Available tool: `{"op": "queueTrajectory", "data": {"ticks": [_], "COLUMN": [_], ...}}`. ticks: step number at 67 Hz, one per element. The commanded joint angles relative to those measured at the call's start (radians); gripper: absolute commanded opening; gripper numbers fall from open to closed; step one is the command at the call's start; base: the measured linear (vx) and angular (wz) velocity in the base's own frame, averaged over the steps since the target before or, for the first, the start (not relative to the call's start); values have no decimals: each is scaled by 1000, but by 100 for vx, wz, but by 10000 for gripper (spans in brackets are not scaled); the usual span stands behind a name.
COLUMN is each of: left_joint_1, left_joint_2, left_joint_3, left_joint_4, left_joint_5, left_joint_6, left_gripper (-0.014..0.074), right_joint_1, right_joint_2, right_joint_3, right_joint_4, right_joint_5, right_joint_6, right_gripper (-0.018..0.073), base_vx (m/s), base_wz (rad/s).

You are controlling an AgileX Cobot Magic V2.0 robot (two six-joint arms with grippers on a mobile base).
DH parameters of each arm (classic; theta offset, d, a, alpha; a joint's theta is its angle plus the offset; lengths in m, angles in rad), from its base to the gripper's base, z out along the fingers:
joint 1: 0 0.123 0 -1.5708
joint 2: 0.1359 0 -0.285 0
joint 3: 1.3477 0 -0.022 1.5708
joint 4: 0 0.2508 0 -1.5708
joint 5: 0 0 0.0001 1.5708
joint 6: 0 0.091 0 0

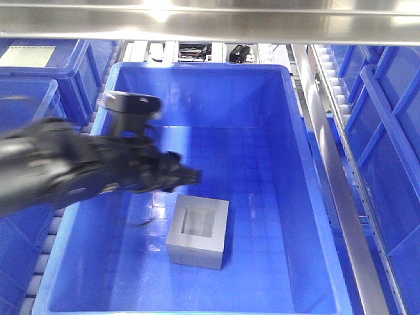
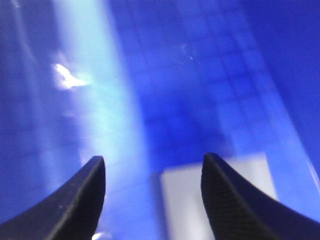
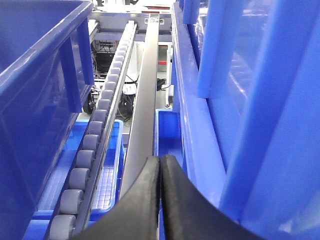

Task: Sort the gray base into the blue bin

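One gray base [image 1: 198, 233] is all that lies in the blue bin [image 1: 298, 164], and you will find it flat on the bin floor, toward the near edge and a little left of centre, its square recess facing up. It touches neither wall. Seen from the front, the block is close to cubic, so you have no real long axis to line up with; either pair of opposite sides would serve.

Your left pincer [image 1: 187, 176] hangs inside the bin just above and to the far-left of the block, apart from it. In the left wrist view the pale block [image 2: 215, 200] sits low in the picture, between the two dark fingertips [image 2: 227, 200] but offset toward the right-hand one, which overlaps its edge. The jaws stand wide apart and hold nothing.

Your right pincer [image 3: 161, 175] is pressed closed on nothing, out beside the roller rail [image 3: 90, 165] and well away from the bin floor, so the left arm is plainly the nearer.

Judging by how things lie, the base already rests in the bin; any further move takes the left pincer out of the bin, leaving the base where it lies.
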Motion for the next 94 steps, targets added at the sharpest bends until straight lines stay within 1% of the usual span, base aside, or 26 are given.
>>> {"op": "queueTrajectory", "data": {"ticks": [1, 14, 20, 37, 43, 50, 54, 59, 62, 65, 66, 69, 72, 74, 77, 81, 85, 88, 94], "left_joint_1": [2, 2, 2, 2, 2, 2, 2, 2, 2, 2, 2, 2, 2, 2, 2, 3, 3, 3, 3], "left_joint_2": [-103, -296, -406, -761, -885, -1017, -1078, -1143, -1172, -1199, -1209, -1228, -1248, -1256, -1262, -1266, -1267, -1267, -1267], "left_joint_3": [30, 187, 255, 417, 471, 509, 519, 525, 525, 525, 525, 525, 525, 525, 525, 525, 525, 525, 525], "left_joint_4": [16, 14, 13, 14, 13, -22, -61, -133, -185, -244, -271, -329, -405, -448, -501, -553, -587, -599, -597], "left_joint_5": [-41, -110, -123, -115, -97, -44, 10, 61, 87, 97, 97, 95, 91, 88, 87, 86, 85, 80, 65], "left_joint_6": [41, 41, 41, 42, 64, 148, 200, 287, 366, 465, 509, 596, 698, 752, 811, 867, 894, 897, 895], "left_gripper": [414, 414, 414, 414, 414, 407, 393, 362, 329, 293, 276, 239, 193, 161, 116, 53, -5, -10, -8], "right_joint_1": [-5, -5, -5, -5, -5, -5, -5, -5, -5, -5, -5, -5, -5, -5, -5, -5, -5, -5, -5], "right_joint_2": [-7, -7, -7, -7, -7, -7, -7, -7, -7, -7, -7, -7, -7, -7, -7, -7, -7, -7, -7], "right_joint_3": [4, 4, 4, 4, 4, 4, 4, 4, 4, 4, 4, 4, 4, 4, 4, 4, 4, 4, 4], "right_joint_4": [-9, -9, -9, -9, -9, -9, -9, -9, -9, -9, -9, -9, -9, -9, -9, -9, -9, -9, -9], "right_joint_5": [-78, -78, -78, -78, -78, -78, -78, -82, -82, -81, -81, -82, -82, -82, -82, -82, -82, -82, -82], "right_joint_6": [-7, -7, -7, -7, -7, -7, -7, -7, -7, -7, -7, -7, -7, -7, -7, -7, -7, -7, -7], "right_gripper": [-5, -5, -5, -5, -5, -5, -5, -5, -5, -5, -5, -5, -5, -5, -5, -5, -5, -5, -5], "base_vx": [0, 0, 0, 0, 0, 0, 0, 0, 0, 0, 0, 0, 0, 0, 0, 0, 0, 0, 0], "base_wz": [0, 0, 0, 0, 0, 0, 0, 0, 0, 0, 0, 0, 0, 0, 0, 0, 0, 0, 0]}}
